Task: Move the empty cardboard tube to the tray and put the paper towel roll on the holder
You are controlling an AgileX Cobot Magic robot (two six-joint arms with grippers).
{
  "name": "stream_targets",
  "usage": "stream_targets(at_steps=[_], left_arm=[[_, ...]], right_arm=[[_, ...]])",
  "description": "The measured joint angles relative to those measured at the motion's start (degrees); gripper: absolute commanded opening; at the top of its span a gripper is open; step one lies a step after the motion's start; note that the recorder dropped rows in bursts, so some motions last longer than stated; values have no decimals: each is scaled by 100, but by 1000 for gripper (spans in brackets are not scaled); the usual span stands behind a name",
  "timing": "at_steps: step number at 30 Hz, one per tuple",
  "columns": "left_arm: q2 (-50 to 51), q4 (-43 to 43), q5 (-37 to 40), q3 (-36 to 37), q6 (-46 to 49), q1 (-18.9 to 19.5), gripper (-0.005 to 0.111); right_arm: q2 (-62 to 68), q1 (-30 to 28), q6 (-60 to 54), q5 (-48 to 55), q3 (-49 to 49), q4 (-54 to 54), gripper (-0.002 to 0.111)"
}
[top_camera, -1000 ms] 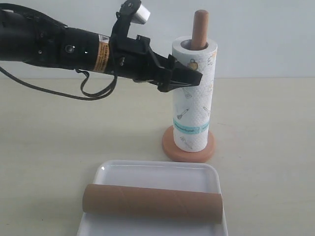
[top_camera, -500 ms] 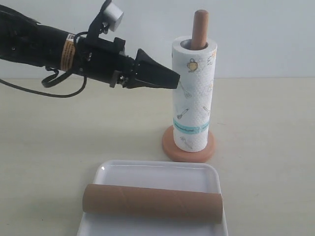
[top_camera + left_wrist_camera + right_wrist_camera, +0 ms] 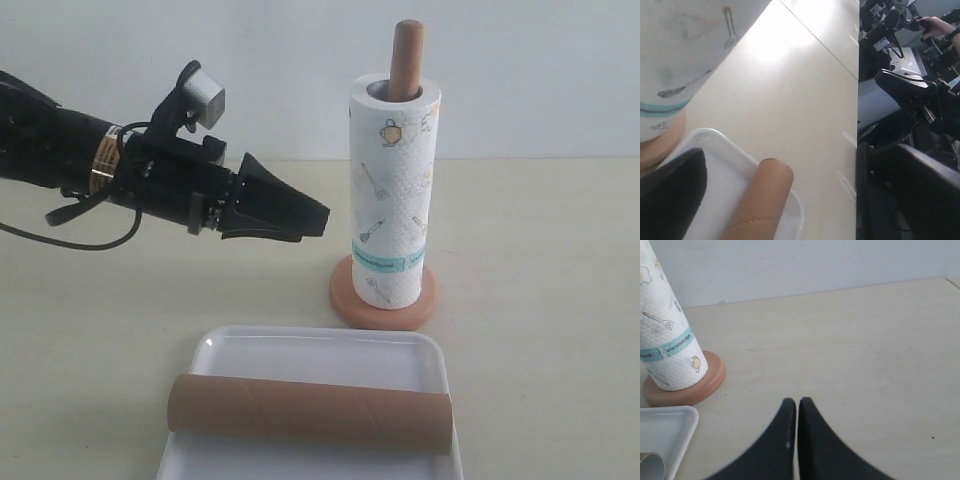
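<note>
The paper towel roll (image 3: 395, 190) stands upright on the holder (image 3: 388, 304), whose post tip (image 3: 406, 55) pokes out of the roll's core. On the white tray (image 3: 320, 348) at the front, the empty cardboard tube (image 3: 310, 412) lies crosswise. My left gripper (image 3: 312, 228) hovers open and empty to the left of the roll, clear of it. One left finger (image 3: 670, 195) shows over the tray (image 3: 725, 167), beside the tube (image 3: 760, 205) and the roll (image 3: 685, 45). My right gripper (image 3: 797, 401) is shut and empty above the table, away from the roll (image 3: 665, 340); it is outside the exterior view.
The holder's base (image 3: 705, 380) and a corner of the tray (image 3: 665, 430) lie to one side of the right gripper. Beige tabletop runs to a white wall behind. Past the table edge in the left wrist view stand dark chairs and equipment (image 3: 910, 125).
My left gripper has pulled back from the paper towel roll, moving left and downward. The roll stays on the holder and the tube stays on the tray.
</note>
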Motion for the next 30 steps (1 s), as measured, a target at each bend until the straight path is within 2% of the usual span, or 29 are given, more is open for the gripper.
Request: stream_targets(at_steps=[9,11,16,25,30], left_arm=[[-322,11,0,385,48,10,13],[-528,11,0,538,48,10,4],[-1167,-29,0,1043,131,10,4],[-2447,-803,-14,2364,613,10,4],[-2926,-926,-14,2852,660,10,4]], right_arm=[[0,0,0,0,0,0,1],[0,0,0,0,0,0,1],[0,0,0,0,0,0,1],[0,0,0,0,0,0,1],[0,0,0,0,0,0,1]])
